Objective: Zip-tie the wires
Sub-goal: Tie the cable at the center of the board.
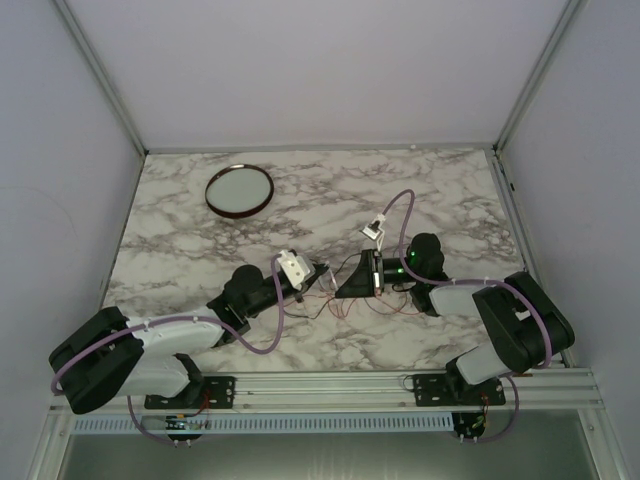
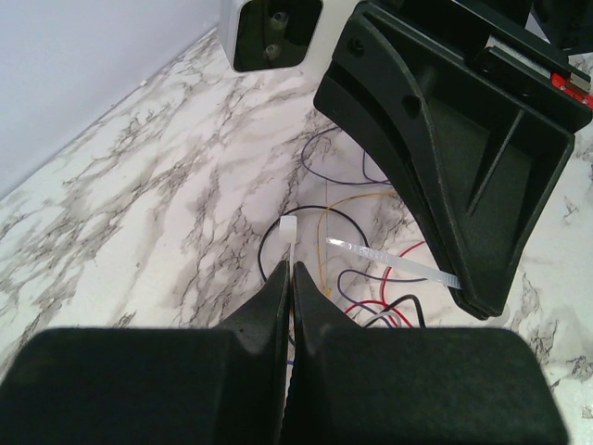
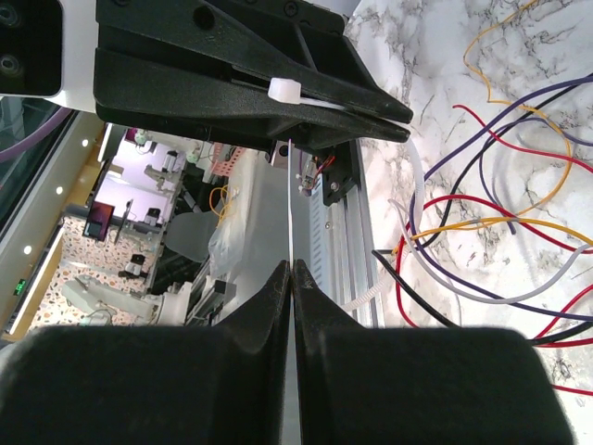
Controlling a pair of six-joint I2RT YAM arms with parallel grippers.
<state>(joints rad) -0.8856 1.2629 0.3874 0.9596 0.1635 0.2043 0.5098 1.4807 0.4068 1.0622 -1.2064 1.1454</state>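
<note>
2 claws meet over the middle of the bench, both clamped on the white zip tie. The left claw pinches it just below the head, and the right claw nips the thin tail, so the strap runs claw to claw. The wires lie loose on the bench beneath and between them, about equally near both arms. Whether the strap encircles any strand I cannot tell.

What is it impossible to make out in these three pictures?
Top view: zip tie too small; left gripper and right gripper cover much of the wires.
Left wrist: its own fingers hide whether the tie encircles any wire.
Right wrist: wires cut off at the right edge.
</note>
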